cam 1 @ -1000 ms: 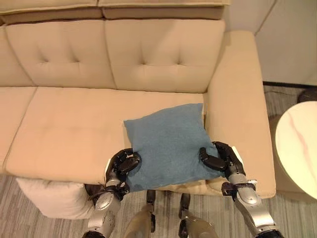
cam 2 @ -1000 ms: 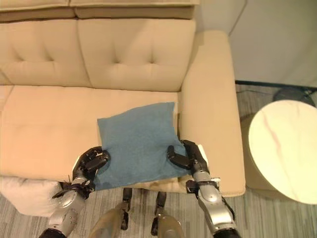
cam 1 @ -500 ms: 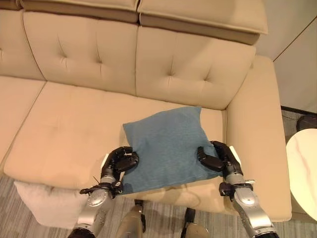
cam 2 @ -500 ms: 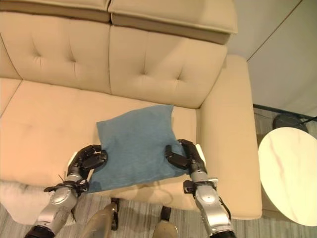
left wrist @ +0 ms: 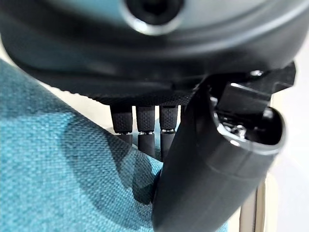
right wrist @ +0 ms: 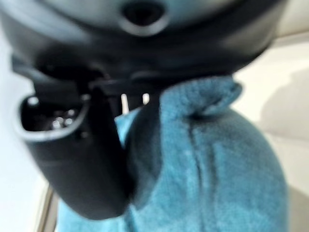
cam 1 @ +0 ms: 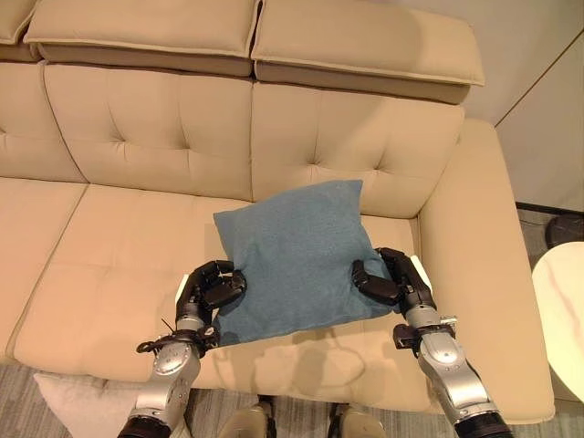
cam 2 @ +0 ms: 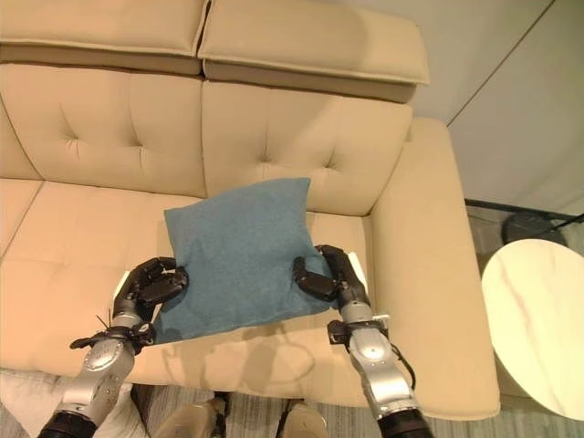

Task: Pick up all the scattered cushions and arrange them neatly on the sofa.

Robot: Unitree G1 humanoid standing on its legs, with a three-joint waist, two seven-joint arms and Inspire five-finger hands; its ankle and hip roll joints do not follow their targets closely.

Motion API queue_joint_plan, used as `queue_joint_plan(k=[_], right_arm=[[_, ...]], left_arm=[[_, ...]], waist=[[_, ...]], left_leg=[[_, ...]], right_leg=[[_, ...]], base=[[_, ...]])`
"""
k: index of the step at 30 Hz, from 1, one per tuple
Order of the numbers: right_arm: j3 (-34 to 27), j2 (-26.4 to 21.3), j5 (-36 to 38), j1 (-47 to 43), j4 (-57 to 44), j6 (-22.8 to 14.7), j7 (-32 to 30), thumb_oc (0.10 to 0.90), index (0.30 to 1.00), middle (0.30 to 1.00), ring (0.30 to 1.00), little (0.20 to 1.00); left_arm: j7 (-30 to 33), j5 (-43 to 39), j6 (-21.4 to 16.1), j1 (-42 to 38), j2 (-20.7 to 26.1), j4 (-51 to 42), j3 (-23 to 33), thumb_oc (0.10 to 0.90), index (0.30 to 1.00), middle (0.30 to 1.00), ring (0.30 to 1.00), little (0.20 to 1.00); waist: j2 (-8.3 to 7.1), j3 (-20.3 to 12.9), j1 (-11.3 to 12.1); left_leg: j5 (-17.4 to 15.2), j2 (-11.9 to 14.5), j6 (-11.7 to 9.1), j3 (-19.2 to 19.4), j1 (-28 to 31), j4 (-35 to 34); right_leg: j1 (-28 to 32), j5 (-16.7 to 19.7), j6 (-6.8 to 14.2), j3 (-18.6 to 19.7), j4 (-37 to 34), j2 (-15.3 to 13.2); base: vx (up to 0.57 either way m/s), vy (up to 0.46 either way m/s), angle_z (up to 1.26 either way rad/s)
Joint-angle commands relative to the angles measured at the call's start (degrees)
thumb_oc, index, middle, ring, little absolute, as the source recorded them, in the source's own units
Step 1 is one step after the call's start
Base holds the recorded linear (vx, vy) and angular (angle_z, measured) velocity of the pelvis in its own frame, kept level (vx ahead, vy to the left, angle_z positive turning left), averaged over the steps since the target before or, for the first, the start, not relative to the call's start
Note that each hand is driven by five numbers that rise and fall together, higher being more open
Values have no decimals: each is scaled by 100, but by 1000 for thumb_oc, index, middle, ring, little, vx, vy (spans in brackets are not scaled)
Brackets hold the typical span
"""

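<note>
Left robot hand (cam 1: 212, 287) and right robot hand (cam 1: 388, 278) each pinch a side edge of the blue cushion (cam 1: 297, 257), held above the sofa (cam 1: 109, 237) seat — soft, light, floppy, best gripped at opposite edges.

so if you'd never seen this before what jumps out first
A blue cushion held up over the beige sofa seat, near the right armrest, pinched at its sides by the left hand and the right hand. A white cushion lies on the floor at lower left; a round pale table stands at the right.
</note>
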Motion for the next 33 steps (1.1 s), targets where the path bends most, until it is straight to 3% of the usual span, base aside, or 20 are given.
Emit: queue_joint_plan(k=[1,5,10,12,15,19,26,28,33], right_arm=[[214,138,-52,-320,-726,-780,31,400,300,300,300,300],[274,105,-171,-339,-735,-834,-85,400,300,300,300,300],[478,184,-289,-1002,-685,-1077,-584,400,300,300,300,300],[769,164,-581,-2256,-422,-1259,-1251,400,300,300,300,300],[840,9,-877,-3379,-195,-1367,-1884,400,300,300,300,300],[816,-210,-1800,-4199,-285,-1514,-2819,400,300,300,300,300],[725,-626,-3289,-4922,-879,-1349,-3892,400,300,300,300,300],[899,-1009,-3936,-5242,-772,-1079,-4275,400,300,300,300,300],[1446,-1438,-3986,-5877,230,-697,-4602,400,300,300,300,300]], left_arm=[[-348,287,-753,-430,-256,-1189,-429,400,300,300,300,300],[-179,491,-829,-572,-245,-1294,-465,400,300,300,300,300],[290,804,-1095,-1413,-293,-1369,-729,400,300,300,300,300],[1016,1123,-1441,-2817,-298,-1140,-1055,400,300,300,300,300],[1636,1505,-1706,-4067,-184,-974,-1219,400,300,300,300,300],[2604,2381,-1847,-4975,-176,-1056,-1239,400,300,300,300,300],[3695,3848,-1782,-5657,-132,-1667,-1198,400,300,300,300,300],[4073,4382,-1627,-5797,-18,-1559,-1245,400,300,300,300,300],[4166,4113,-1489,-6429,47,-406,-1745,400,300,300,300,300]], waist=[[66,-923,-36],[122,-821,-65],[225,-556,-150],[243,-501,-155],[279,-597,-188],[287,-708,-228],[228,-858,-236],[172,-886,-231],[103,-856,-264]], left_leg=[[-736,21,-119,-249,-68,228],[-643,40,-152,-277,-104,101],[-426,40,-190,-282,-771,13],[-183,53,-308,-279,-1495,6],[-43,31,-426,-308,-2045,6],[61,-12,-512,-319,-2474,6],[107,1,-582,-345,-2894,6],[76,33,-605,-348,-3001,6],[117,65,-613,-371,-3226,6]], right_leg=[[-80,-859,91,61,473,272],[-107,-806,82,23,334,286],[-707,-552,105,101,78,301],[-1386,-367,144,207,30,326],[-1957,-250,149,254,30,331],[-2418,-172,166,292,30,316],[-2859,-95,216,287,30,256],[-2977,-116,231,281,30,264],[-3188,-62,268,270,30,249]], base=[[56,-27,-3],[-49,-18,-3],[-220,15,1],[-345,14,-3],[-122,18,-4],[-11,6,-1],[21,-6,2],[74,-38,4],[21,-43,9]])
